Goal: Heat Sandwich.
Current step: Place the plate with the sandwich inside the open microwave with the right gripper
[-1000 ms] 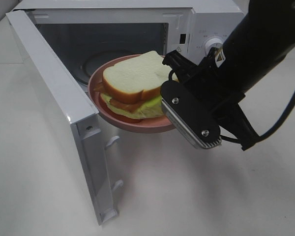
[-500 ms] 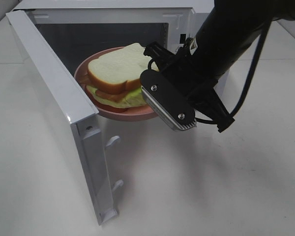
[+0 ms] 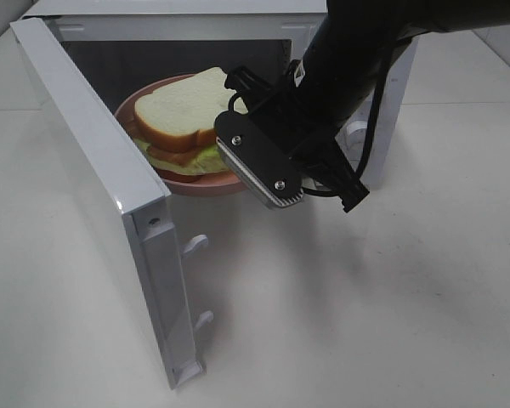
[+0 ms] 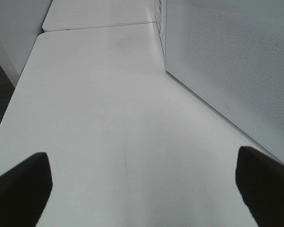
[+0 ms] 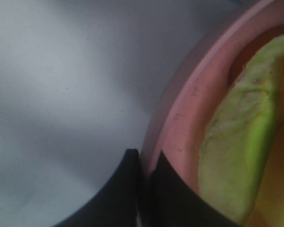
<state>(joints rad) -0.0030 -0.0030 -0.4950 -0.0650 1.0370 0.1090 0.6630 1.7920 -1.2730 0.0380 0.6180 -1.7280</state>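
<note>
**A:** So, what is the right hand [image 5: 144, 165] doing?

**B:** It is clamped shut on the rim of the pink plate [image 3: 126, 109], with a dark finger on each side of the rim.

**A:** And the sandwich [image 3: 187, 115]?

**B:** It is on that plate, just past the fingertips. White bread is on top, and green filling shows at the edge nearest the hand. Plate and sandwich sit in the mouth of the microwave [image 3: 178, 25], partly inside the cavity, and the hand is at the front of the opening. I cannot tell whether the plate touches the cavity floor.

**A:** Where is the door [image 3: 93, 170]?

**B:** It is swung wide open, across the plate from the hand.

**A:** And the left hand [image 4: 142, 182]?

**B:** Its fingers are spread wide and hold nothing. It is low over the white worktop [image 4: 94, 94], with a finely dotted white panel [image 4: 227, 56] close beside it.
</note>
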